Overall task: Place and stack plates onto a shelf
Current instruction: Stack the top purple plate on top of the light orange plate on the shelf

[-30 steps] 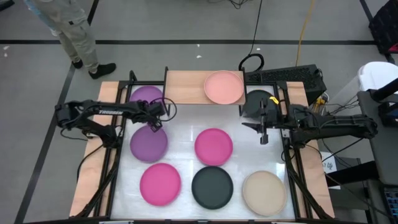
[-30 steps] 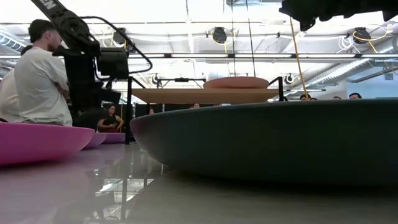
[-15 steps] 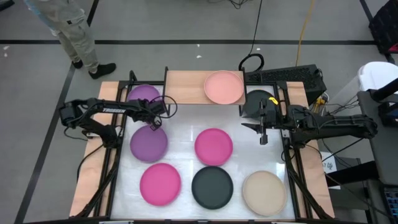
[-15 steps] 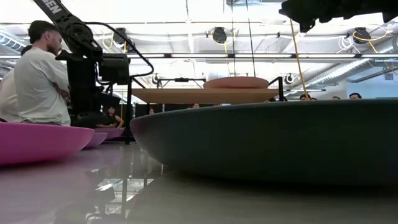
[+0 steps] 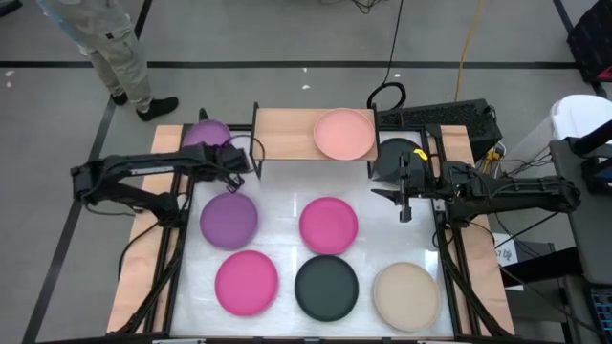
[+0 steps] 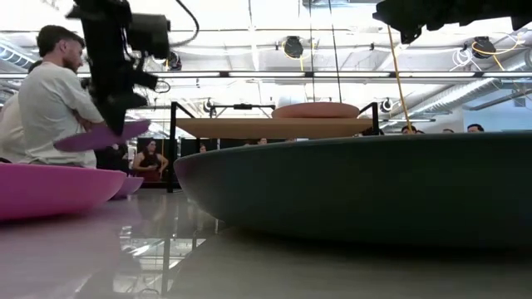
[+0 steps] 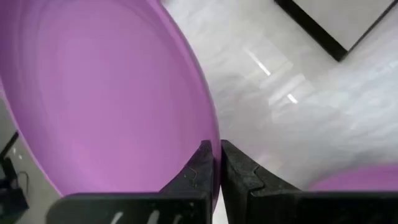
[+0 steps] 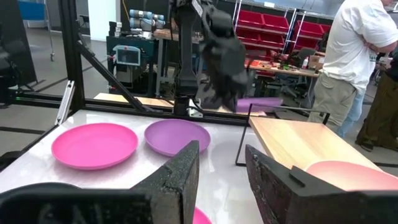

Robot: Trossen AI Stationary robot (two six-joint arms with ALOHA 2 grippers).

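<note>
My left gripper [image 5: 232, 158] is shut on a purple plate [image 5: 206, 134] and holds it in the air at the table's far left, beside the shelf [image 5: 285, 134]. A salmon plate [image 5: 344, 134] lies flat on the shelf. On the white table lie a second purple plate [image 5: 228, 218], two hot pink plates [image 5: 328, 225] [image 5: 246, 282], a black plate [image 5: 326, 287] and a beige plate [image 5: 406, 296]. Another black plate [image 5: 394, 158] lies at the far right. My right gripper [image 5: 404, 198] hovers open near it, with nothing between its fingers [image 8: 180, 171]. My left gripper pinches the purple plate's rim [image 7: 205, 127] between its two fingers, on the plate's side toward the table's middle. The fingers come from above, pointing down. The plate [image 6: 104, 135] is lifted clear of the table and hangs tilted below the gripper.
Black frame posts [image 5: 203, 119] stand at the shelf's corners, and wooden side strips [image 5: 143, 258] run along both table sides. A person [image 5: 105, 48] stands beyond the far left corner; other people [image 6: 50, 100] show in the low view. A keyboard [image 5: 449, 115] lies at the far right.
My left gripper has taken hold of the far purple plate by its rim and lifted it, going almost straight up. The plate, which lay flat on the table, now hangs tilted and clear of it.
</note>
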